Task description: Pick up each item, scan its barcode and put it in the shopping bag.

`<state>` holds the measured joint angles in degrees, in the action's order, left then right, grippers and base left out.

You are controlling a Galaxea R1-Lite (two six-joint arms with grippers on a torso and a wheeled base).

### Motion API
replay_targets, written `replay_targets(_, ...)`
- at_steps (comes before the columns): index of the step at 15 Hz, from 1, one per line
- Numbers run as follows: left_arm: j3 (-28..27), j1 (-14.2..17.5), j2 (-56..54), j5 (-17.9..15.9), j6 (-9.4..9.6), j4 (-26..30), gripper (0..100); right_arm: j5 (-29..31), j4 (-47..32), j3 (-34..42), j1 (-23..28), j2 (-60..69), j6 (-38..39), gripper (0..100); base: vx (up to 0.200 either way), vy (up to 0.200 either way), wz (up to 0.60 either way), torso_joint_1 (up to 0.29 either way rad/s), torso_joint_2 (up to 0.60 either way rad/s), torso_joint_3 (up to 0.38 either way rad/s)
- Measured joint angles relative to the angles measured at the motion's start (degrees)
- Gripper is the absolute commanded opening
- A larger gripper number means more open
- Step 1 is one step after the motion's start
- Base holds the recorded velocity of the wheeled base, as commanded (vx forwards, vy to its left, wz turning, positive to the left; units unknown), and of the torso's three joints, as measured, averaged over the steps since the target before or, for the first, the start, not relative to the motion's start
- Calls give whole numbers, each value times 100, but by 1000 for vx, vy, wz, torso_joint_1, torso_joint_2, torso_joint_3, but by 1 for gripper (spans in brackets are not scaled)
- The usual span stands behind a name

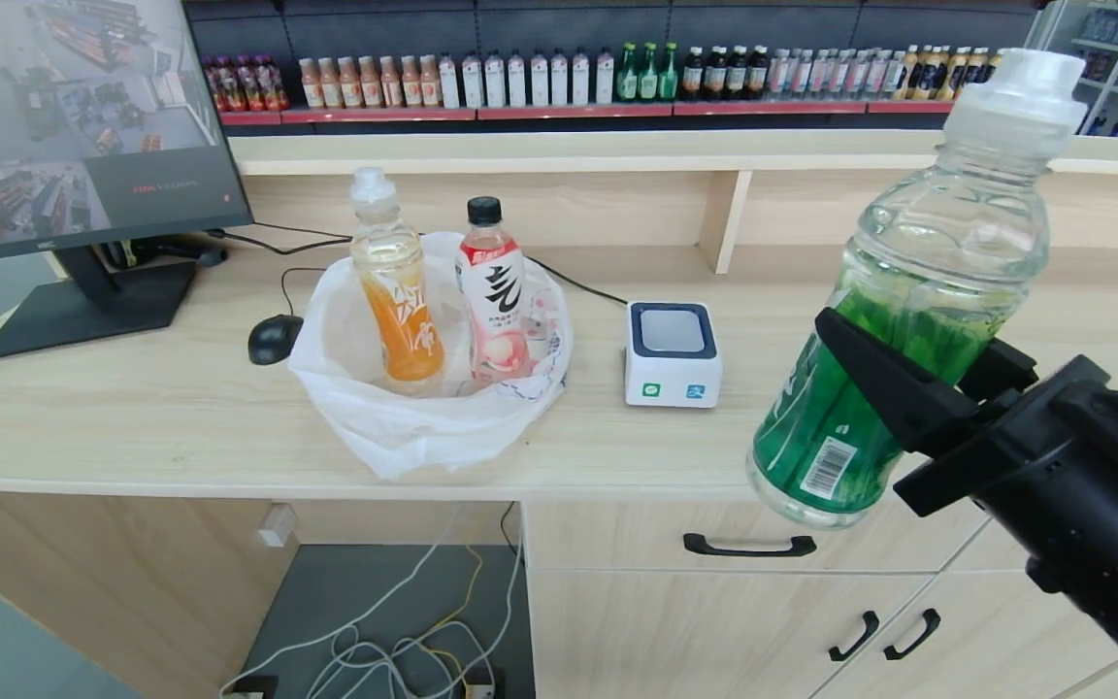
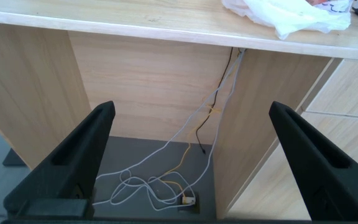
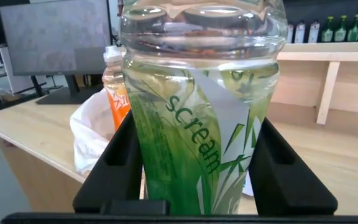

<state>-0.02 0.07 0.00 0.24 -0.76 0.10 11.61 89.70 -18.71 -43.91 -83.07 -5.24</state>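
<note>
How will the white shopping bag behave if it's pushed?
Probably floppy: the shopping bag is thin, crumpled plastic, so it would likely deform rather than slide. The orange bottle and pink bottle standing inside could tip, with only soft film around them.

1. The right arm (image 1: pixel 1093 476) is held up in front of the worktop's (image 1: pixel 180 427) front edge, near its right end, with the wrist angled upward
2. The right gripper (image 1: pixel 913 345) has its fingers (image 1: pixel 870 374) clamped on either side of a green bottle (image 1: pixel 947 243), which tilts in the grip
3. The left gripper (image 2: pixel 191 109) is held in front of the worktop's front edge, above its height, its fingers (image 2: pixel 79 155) spread wide apart
</note>
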Motion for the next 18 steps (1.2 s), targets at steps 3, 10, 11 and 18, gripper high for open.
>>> replay_targets(3,0,0,0,-2,-30,0,100,-12,24,-20,-11,-1,7,0,0,200,0,-6,2,5)
replay_targets(10,-2,0,0,-2,-37,-2,100,-11,22,-39,22,-15,0,0,0,200,0,7,3,2)
replay_targets(11,-2,-2,0,0,-41,-2,100,-9,18,-55,23,-32,2,0,0,200,0,-2,2,2)
replay_targets(18,-2,0,0,-2,-41,0,100,-12,22,-228,190,-282,-1,0,0,171,0,1,1,1)
